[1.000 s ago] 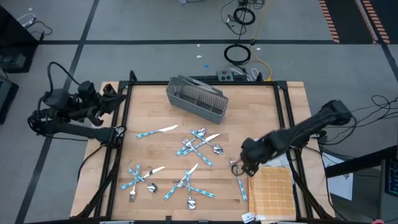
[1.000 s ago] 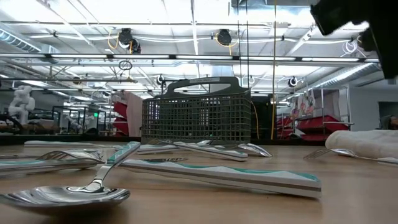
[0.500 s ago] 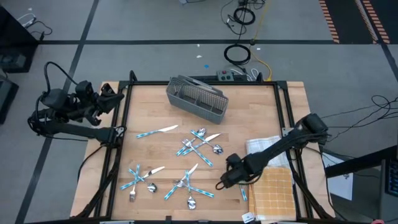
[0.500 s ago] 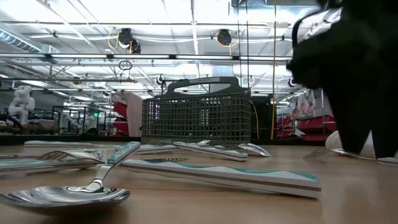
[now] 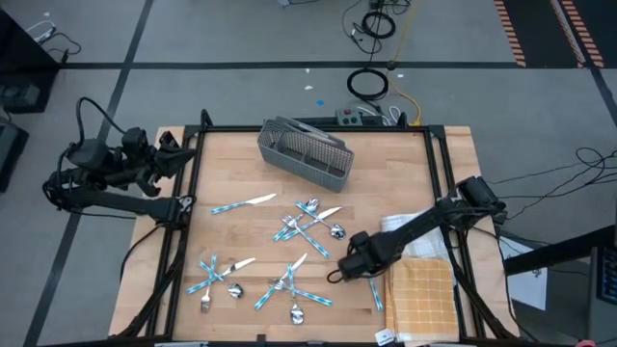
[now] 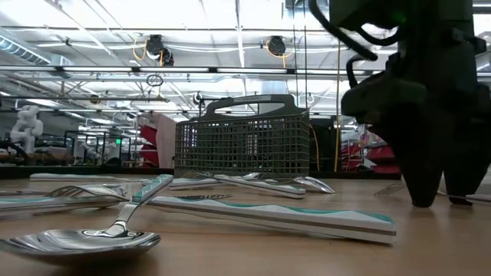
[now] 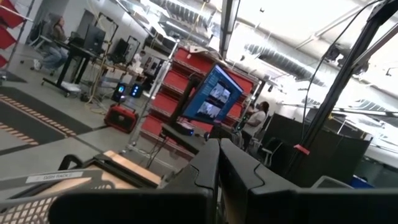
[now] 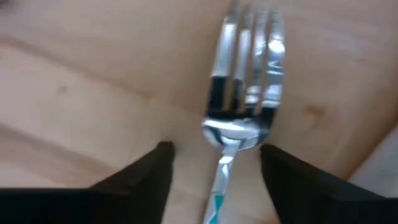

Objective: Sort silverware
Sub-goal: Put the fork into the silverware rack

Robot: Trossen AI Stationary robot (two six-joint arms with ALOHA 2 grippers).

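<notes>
The silverware lies scattered on the wooden table: a heap (image 5: pixel 308 226) in the middle, more pieces (image 5: pixel 289 287) near the front, and a knife (image 5: pixel 241 204) to the left. One fork (image 8: pixel 245 81) lies flat near the right side, its teal handle (image 5: pixel 374 295) pointing at the near edge. My right gripper (image 8: pixel 217 174) points straight down over it, open, a finger on each side of the fork's neck, tips close to the table (image 6: pixel 439 201). My left gripper (image 7: pixel 217 177) is shut and empty, raised beyond the table's left edge (image 5: pixel 174 154).
A grey wire-mesh caddy (image 5: pixel 305 152) stands at the far middle of the table (image 6: pixel 242 146). A white cloth (image 5: pixel 415 231) and an orange checked mat (image 5: pixel 424 299) lie at the right edge, close beside my right gripper. A spoon (image 6: pixel 84 241) lies at the near left.
My right gripper has come down from well above the table to just over the fork, shifting a little toward the left and near edges and rolling at the wrist. The silverware has stayed where it was.
</notes>
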